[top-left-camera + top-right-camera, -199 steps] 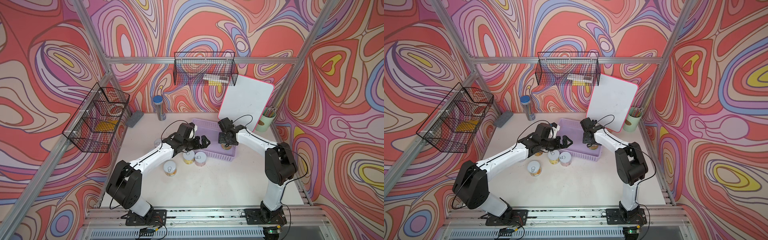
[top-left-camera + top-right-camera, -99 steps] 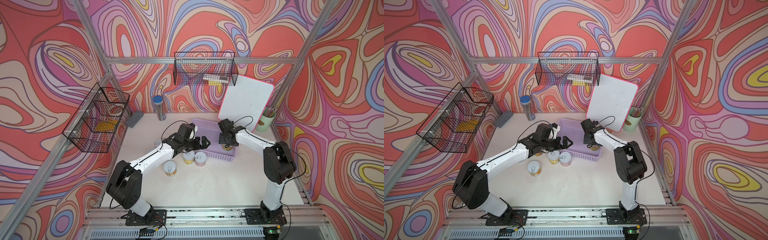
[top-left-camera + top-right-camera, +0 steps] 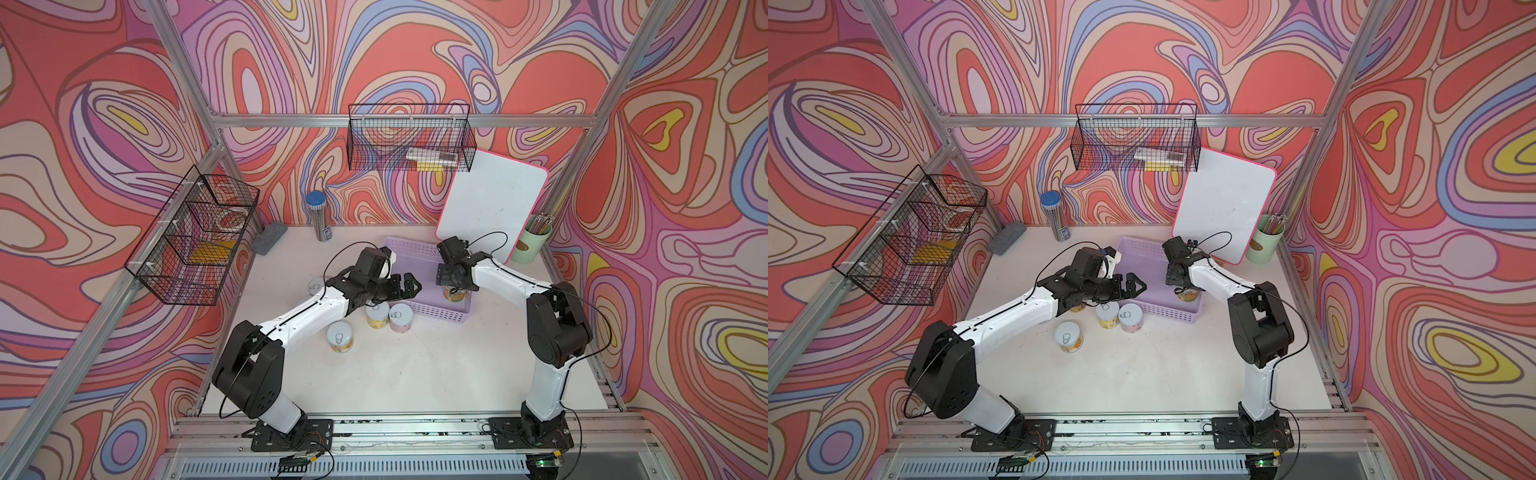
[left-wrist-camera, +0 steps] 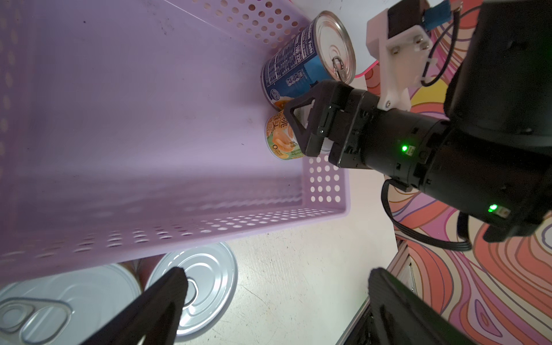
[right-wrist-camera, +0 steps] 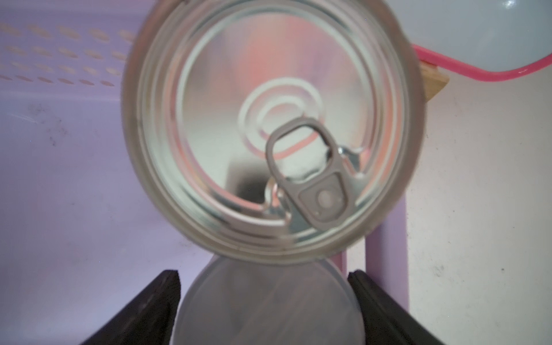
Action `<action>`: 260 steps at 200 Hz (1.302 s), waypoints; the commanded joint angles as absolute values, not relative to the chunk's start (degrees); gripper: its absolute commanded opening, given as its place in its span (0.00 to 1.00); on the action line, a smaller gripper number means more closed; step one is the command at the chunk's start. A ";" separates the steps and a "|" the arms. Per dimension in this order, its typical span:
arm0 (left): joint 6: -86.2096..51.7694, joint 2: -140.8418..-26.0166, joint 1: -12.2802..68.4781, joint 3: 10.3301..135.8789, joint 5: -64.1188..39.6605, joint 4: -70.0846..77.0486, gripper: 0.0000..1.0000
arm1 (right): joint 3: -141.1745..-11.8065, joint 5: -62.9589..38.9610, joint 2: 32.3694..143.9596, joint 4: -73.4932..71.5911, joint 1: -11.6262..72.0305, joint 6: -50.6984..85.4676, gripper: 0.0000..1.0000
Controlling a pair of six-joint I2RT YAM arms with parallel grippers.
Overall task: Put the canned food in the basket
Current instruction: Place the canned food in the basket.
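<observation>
**Right end effector [image 5: 264, 277] straddles a can in the basket [image 4: 328, 213]**

Its fingers flank the peach-label can [image 4: 279, 140]; I cannot tell whether they press it. The blue-label can [image 4: 298, 68] stands just beyond. The left end effector [image 4: 277, 277] gapes wide and empty above a silver-lidded can [image 4: 206, 280] on the counter [image 4: 298, 268].

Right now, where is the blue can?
Left wrist view: blue can inside the basket, at its right end, beside the peach can under the right gripper.
</observation>
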State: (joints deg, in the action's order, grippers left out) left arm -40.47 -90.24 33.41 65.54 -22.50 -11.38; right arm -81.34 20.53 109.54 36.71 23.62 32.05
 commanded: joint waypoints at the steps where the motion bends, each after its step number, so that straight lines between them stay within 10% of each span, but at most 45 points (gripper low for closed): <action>1: -39.38 -90.88 33.68 65.05 -22.37 -12.66 0.99 | -80.94 22.51 110.00 36.46 23.11 31.99 0.91; 260: -35.52 -91.07 34.37 66.95 -17.87 -18.97 0.99 | -82.43 24.60 105.52 43.37 23.16 31.48 0.88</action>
State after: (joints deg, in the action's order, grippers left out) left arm -37.76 -90.67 33.93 65.56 -20.01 -15.64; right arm -81.54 22.22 107.98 39.92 23.73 31.99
